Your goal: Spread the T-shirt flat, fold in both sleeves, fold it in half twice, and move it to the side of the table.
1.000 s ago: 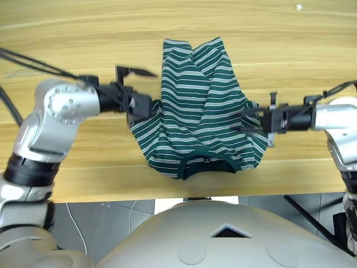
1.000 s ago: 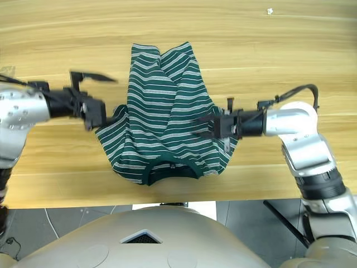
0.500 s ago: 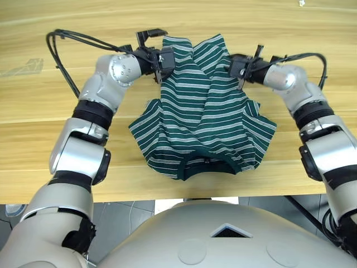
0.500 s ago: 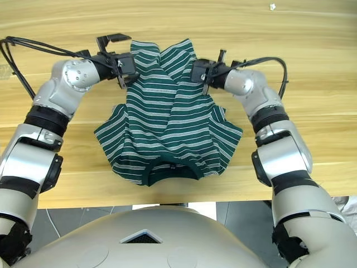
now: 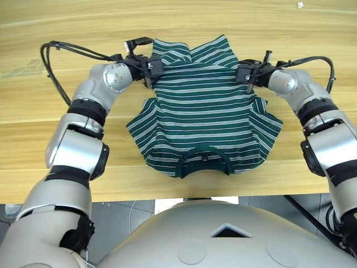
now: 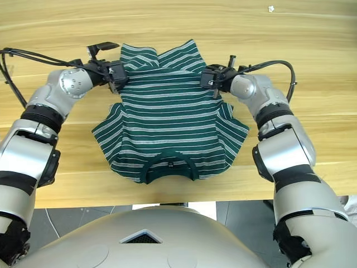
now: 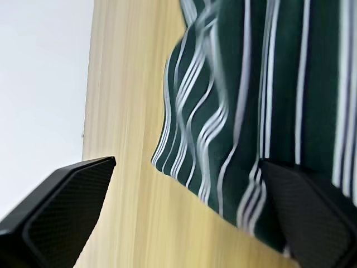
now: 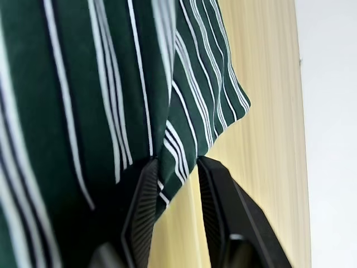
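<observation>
Wooden surface (image 5: 67, 22), head view: the T-shirt (image 5: 206, 117) is laid near-centre, collar toward the robot, with its sleeves bunched and far hem rumpled. The left claw (image 5: 148, 62) and right claw (image 5: 245, 72) are set at its far side edges, both arms bent inward. Left wrist view: the fingers (image 7: 61, 206) are spread wide, with cloth beside one only. Right wrist view: the fingers (image 8: 145, 212) are partly open at the shirt's edge. Spreading is judged unfinished; both edges should be gripped, then drawn outward evenly and low.
</observation>
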### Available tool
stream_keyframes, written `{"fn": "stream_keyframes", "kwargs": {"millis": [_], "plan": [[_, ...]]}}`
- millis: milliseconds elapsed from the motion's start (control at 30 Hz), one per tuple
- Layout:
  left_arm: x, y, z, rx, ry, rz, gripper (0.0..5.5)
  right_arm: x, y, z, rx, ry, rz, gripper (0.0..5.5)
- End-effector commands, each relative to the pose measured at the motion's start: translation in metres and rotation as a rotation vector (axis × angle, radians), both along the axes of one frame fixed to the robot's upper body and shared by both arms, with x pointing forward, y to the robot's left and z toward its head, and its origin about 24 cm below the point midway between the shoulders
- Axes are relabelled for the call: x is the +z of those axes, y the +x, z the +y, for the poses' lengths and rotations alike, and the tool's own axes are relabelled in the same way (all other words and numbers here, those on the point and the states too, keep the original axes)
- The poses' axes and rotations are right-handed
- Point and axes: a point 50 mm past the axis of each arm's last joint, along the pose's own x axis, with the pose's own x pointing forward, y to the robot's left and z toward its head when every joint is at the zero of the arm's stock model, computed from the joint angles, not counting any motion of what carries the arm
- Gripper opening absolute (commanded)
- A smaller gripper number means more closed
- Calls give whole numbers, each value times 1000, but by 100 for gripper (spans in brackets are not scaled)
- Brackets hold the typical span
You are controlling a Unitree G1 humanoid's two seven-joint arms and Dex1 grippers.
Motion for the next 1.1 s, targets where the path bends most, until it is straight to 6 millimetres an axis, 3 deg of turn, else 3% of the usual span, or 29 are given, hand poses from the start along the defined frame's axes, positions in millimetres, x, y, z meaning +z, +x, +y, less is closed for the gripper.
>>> {"fn": "stream_keyframes", "kwargs": {"millis": [33,267,367,433,633,767,933,1100], "plan": [[-4,-6,19,44,23,27,481,-24,-24,-26,-2,-42,147,130],[-8,-6,-6,-41,22,18,481,-27,-59,-4,207,131,222,130],[-3,-6,-9,-71,25,0,481,-21,-76,4,277,156,251,130],[2,-6,-6,-77,26,-12,481,-13,-78,2,270,154,231,130],[3,-10,2,-63,29,-14,481,1,-59,-10,158,145,146,130],[3,-10,5,-50,30,-16,481,4,-33,-21,50,104,100,130],[7,-3,-8,-47,-6,-48,481,-10,-7,-5,-84,51,143,130],[20,0,-15,-64,-48,-96,481,-11,-1,3,-110,36,118,130]]}}
